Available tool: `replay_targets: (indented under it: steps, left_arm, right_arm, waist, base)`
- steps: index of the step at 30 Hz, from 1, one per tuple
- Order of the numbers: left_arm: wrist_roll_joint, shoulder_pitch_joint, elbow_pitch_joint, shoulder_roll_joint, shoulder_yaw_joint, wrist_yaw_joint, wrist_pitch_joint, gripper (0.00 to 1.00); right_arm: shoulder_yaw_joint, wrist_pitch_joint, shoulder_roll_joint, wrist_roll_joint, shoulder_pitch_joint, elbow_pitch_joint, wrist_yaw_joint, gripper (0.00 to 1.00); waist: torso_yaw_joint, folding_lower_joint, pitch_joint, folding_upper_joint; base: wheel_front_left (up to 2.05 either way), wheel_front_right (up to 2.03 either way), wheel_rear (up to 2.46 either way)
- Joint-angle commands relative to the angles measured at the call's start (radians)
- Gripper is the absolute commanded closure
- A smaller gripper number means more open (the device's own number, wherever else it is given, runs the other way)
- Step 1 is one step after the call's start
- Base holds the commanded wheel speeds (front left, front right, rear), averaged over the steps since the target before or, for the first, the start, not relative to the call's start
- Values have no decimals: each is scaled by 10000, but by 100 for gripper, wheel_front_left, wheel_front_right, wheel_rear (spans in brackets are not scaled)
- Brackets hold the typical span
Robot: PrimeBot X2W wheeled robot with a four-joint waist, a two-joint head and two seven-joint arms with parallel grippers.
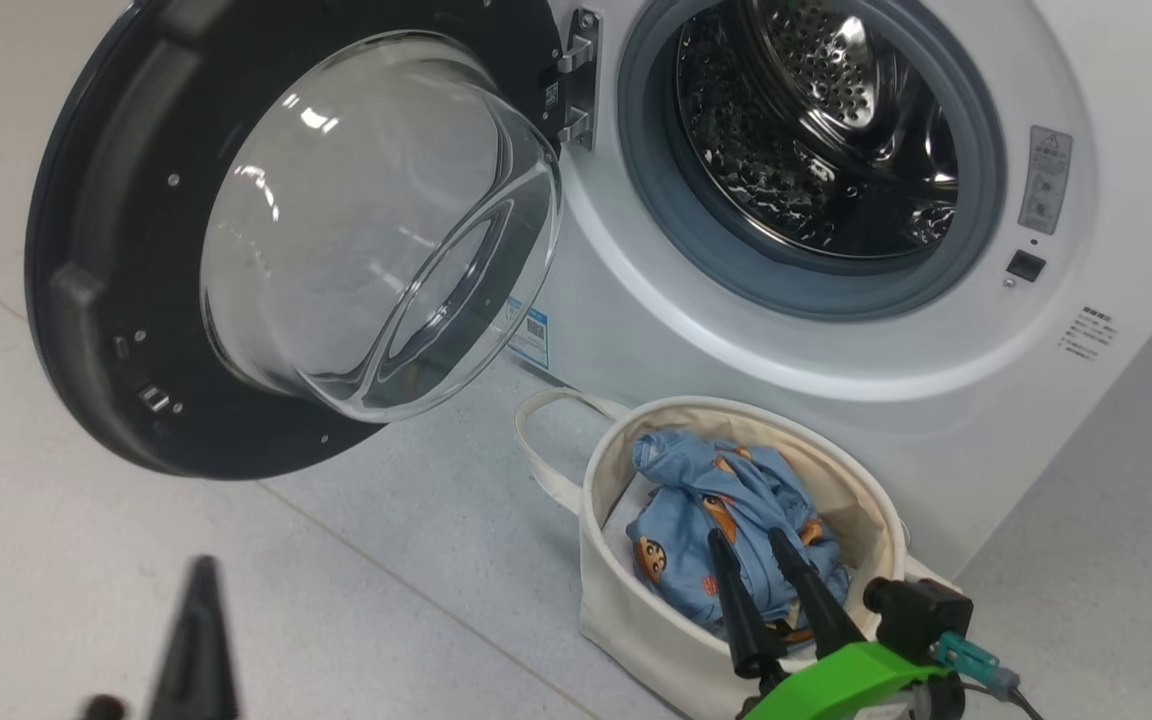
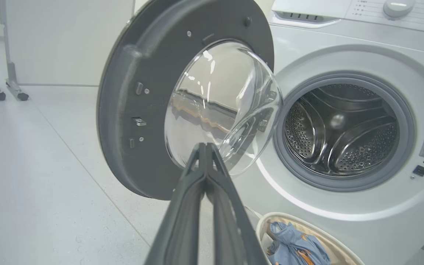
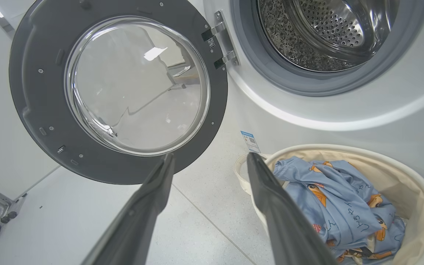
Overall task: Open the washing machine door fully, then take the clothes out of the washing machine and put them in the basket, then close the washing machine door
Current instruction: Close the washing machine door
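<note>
Clothes (image 1: pixel 726 490) lie in the basket (image 1: pixel 636 610), six o'clock of the drum (image 1: pixel 816 150); we must yet close the door (image 1: pixel 116 250). Right pincer (image 1: pixel 745 537) gapes empty, left pincer (image 2: pixel 206 147) pinched together, empty.

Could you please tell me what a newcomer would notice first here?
The large round black-ringed, glass-domed door stands swung wide at the left of the white front-loading washing machine, whose steel drum looks empty. Below, light blue cartoon-printed clothes lie heaped in a round cream canvas basket on the floor, the right end effector open near them.
</note>
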Motion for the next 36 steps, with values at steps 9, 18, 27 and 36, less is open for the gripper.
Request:
replay_targets:
  steps: [9,18,27,36]
  left_arm:
    - [-3625,-1941,-887,2346,3704,-1205,977,100]
    - [-7638,-5257,1581,5583,5603,-1413,4381,100]
    - [-10584,-8189,4541,7271,6172,-1150,6793,100]
    - [-11279,-8349,5986,7608,5802,-617,8634,100]
  right_arm:
    - [-119,-124,30,-543,-555,-455,31,0]
    - [-228,-124,30,-1194,-1106,-425,31,0]
    - [-265,-124,30,-1618,-1601,-427,31,0]
    - [-388,-124,30,-1817,-1872,-519,31,0]
  waist:
    - [-450,0,495,0]
    - [-1124,0,1406,0]
    - [-2163,0,2472,0]
    - [-2979,0,2967,0]
  base:
    - [0,0,0]
    - [0,0,0]
    - [0,0,0]
    - [0,0,0]
